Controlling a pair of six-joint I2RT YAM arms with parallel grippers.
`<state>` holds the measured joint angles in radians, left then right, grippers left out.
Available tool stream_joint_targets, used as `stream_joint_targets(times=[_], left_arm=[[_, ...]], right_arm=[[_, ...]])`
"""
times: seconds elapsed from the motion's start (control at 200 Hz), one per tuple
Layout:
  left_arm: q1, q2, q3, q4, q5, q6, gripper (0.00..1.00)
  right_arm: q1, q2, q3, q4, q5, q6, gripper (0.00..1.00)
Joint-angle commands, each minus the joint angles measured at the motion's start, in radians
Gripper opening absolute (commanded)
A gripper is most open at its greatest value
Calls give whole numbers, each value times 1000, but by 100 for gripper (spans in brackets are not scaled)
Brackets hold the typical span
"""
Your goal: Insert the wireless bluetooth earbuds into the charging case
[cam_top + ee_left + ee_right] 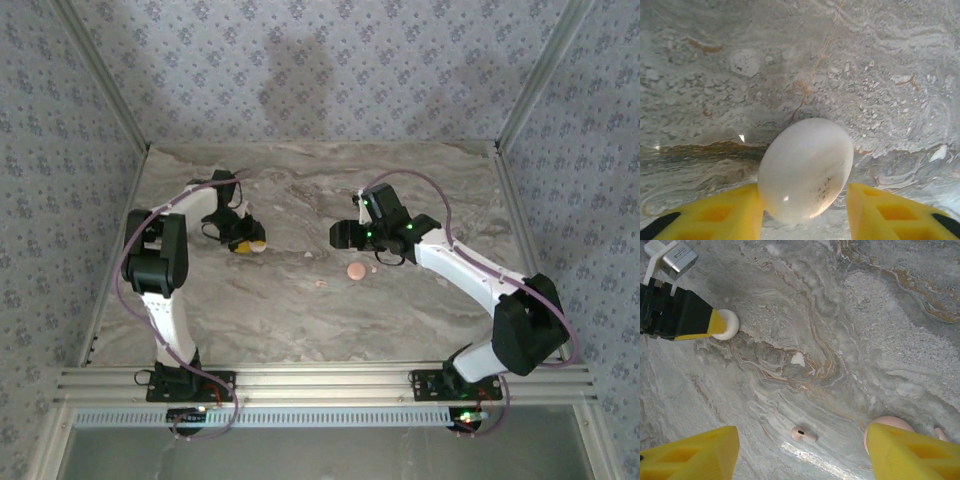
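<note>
A white oval charging case lies on the marble table between the yellow fingers of my left gripper. The left finger touches it and a gap shows beside the right finger, so the jaws stand open. From above, the case sits at the tip of the left gripper. A tiny white patch of the marble shows a little way off it. My right gripper hangs open above a pink earbud. A round pink case is partly hidden behind its right finger.
A second pink earbud lies just right of the pink case. The left gripper shows at the top left of the right wrist view. Metal rails edge the table, and patterned walls stand behind.
</note>
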<state>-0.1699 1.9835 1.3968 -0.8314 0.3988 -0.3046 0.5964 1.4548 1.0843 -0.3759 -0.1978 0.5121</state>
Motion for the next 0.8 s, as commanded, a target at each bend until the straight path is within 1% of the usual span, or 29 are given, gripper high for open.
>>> stream_joint_targets(times=[0.0,0.205,0.35,0.51,0.595,0.64,0.795], left_arm=[[6,-56,-19,-35,-35,14,51],[5,-92,-28,-53,-58,30,51],[-2,-181,-46,-61,-84,25,51],[-22,-313,-74,-62,-104,31,51],[-41,-383,-96,-50,-126,45,51],[-55,-416,-110,-41,-143,50,51],[-102,-499,-196,17,-181,46,50]], right_arm=[[11,-23,35,-30,14,-6,70],[22,-29,49,-59,24,-6,70],[26,-30,66,-112,24,-4,69],[26,-20,88,-219,46,0,68],[29,-2,100,-328,74,18,66],[31,8,145,-377,88,20,66],[40,67,192,-543,148,20,66]])
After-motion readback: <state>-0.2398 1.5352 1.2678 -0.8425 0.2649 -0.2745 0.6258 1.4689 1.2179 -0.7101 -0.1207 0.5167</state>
